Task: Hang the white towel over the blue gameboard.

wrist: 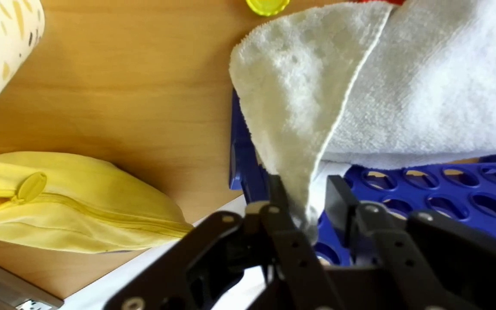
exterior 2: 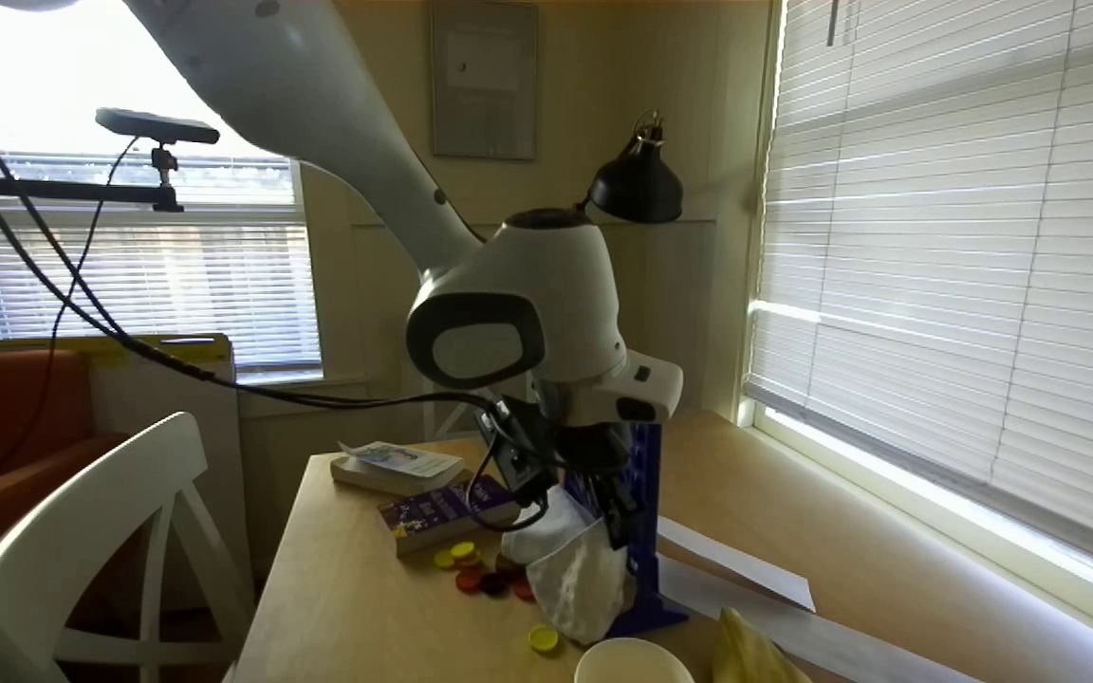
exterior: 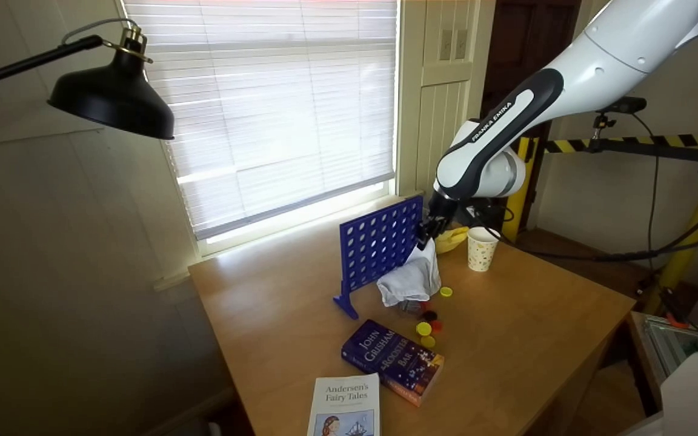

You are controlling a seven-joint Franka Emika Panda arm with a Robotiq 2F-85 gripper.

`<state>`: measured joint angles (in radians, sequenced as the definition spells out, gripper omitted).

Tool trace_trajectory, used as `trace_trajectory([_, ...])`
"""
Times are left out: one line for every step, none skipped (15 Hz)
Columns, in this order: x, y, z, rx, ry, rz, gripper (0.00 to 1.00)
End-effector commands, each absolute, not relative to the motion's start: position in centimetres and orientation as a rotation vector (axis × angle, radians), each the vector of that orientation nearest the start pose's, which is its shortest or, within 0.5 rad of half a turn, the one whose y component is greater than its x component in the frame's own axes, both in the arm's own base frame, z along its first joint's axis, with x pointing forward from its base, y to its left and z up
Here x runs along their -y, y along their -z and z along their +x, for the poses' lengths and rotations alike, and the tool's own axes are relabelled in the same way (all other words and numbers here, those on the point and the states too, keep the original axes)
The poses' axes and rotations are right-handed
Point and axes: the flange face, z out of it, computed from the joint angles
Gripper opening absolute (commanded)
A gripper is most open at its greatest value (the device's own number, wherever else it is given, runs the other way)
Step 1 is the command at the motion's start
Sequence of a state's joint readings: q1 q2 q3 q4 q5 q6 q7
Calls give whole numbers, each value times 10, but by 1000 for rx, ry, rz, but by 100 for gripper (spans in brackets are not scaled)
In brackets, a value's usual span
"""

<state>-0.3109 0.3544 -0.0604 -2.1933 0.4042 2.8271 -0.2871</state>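
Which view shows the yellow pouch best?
The wrist view: the pouch is largest there, its zip pull clear, though the left edge crops it. Both exterior views show it smaller, near the cup, no zip pull discernible; in an exterior view the bottom edge crops the pouch.

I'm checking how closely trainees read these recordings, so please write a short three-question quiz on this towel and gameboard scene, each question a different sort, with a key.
1. Multiple choice: in the wrist view, what reaches between the fingers of the hand? A) yellow pouch; B) white towel; C) patterned cup.
2. Yes or no: does the white towel hang over the top edge of the blue gameboard yet?
3. Fill in: the cover of the darker book names the author John ____.

Key: 1. B. 2. No; in an exterior view it bunches below that edge. 3. Grisham.
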Motion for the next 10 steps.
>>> trace_trajectory([229,-256,528,-695,462,-3005,2])
trace_trajectory([229,-261,525,-706,456,-3014,0])
trace_trajectory([229,-267,522,-725,455,-3024,0])
trace_trajectory([229,-278,518,-756,470,-3032,0])
trace_trajectory([229,-289,512,-806,462,-3033,1])
trace_trajectory([224,-305,506,-820,455,-3020,1])
trace_trajectory([221,-321,500,-873,466,-3012,1])
trace_trajectory([212,-341,496,-868,432,-2977,1])
trace_trajectory([206,-357,494,-914,414,-2940,1])
trace_trajectory([194,-378,492,-933,358,-2874,1])
